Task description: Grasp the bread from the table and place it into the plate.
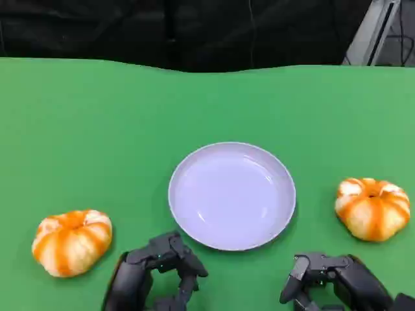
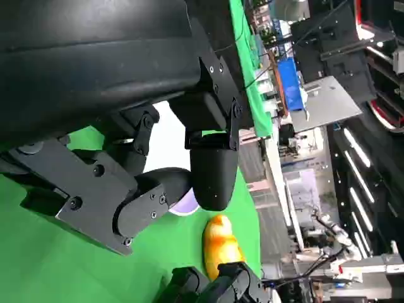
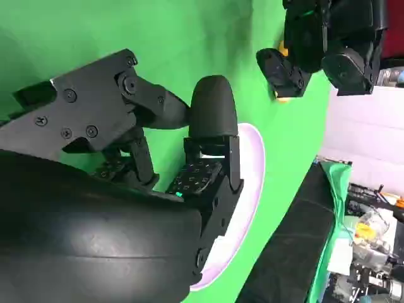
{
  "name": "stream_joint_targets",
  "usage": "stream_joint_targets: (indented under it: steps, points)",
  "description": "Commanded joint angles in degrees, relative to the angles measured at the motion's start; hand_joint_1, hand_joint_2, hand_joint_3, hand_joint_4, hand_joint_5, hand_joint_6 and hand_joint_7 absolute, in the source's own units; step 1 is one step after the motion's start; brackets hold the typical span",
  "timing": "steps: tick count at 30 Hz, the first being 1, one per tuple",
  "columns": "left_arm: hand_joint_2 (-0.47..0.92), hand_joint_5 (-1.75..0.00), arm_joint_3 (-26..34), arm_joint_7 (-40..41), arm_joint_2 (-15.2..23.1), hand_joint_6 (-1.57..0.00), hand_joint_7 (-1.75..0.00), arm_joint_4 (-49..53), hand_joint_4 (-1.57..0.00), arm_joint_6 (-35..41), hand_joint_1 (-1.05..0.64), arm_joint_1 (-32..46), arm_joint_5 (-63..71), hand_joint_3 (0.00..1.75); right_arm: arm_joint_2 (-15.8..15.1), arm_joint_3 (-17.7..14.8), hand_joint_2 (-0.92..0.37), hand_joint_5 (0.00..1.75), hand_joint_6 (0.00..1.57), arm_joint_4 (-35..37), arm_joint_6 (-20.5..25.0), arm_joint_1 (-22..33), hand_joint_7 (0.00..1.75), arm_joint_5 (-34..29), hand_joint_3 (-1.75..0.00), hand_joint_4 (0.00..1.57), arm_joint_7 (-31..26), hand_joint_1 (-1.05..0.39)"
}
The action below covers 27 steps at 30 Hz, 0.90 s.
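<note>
The task looks to be at its start: nothing lies in the white plate (image 1: 231, 195) at the table's (image 1: 97, 116) centre, and no bread is grasped. The left hand (image 1: 159, 272) and right hand (image 1: 331, 278) hover at the near edge, fingers curled in, holding nothing. There are two pumpkin-shaped bread rolls: the left roll (image 1: 71, 241) near the left hand, the right roll (image 1: 373, 207) just beyond the right hand. Next, one hand probably must spread its fingers and reach over its nearer roll.

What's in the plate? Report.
Empty. The plate shows bare surface; both breads sit on the table beside it.
</note>
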Motion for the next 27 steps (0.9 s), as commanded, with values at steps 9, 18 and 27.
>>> stream_joint_targets:
  steps: [9, 18, 27]
  points:
    - [0.54, -1.60, 0.0, 0.2, 0.3, -0.81, -1.35, 0.3, -0.79, -0.1, -0.15, -0.1, -0.4, 1.12, -0.8, -0.7, -0.65, 1.47, 0.86, 0.6, -1.1, -0.4, 1.13, 0.4, -0.89, 0.81, -0.1, -0.15]
    - [0.65, -1.25, 0.3, -0.1, 0.0, -0.95, -0.91, 0.0, -0.90, 0.2, -0.12, -0.1, -1.8, 0.90, -0.8, -0.6, -0.65, 1.46, 0.86, 0.3, -1.1, -0.3, 1.12, 0.5, -0.89, 0.81, 0.0, -0.14]
    - [0.91, -0.01, -1.1, -6.3, -0.8, -0.89, -0.01, -10.1, -0.99, 7.7, -0.17, 3.5, -11.2, 0.26, -0.8, -0.6, -0.66, 1.46, 0.87, 0.3, -1.0, -0.3, 1.12, 0.4, -0.88, 0.83, 0.0, -0.13]
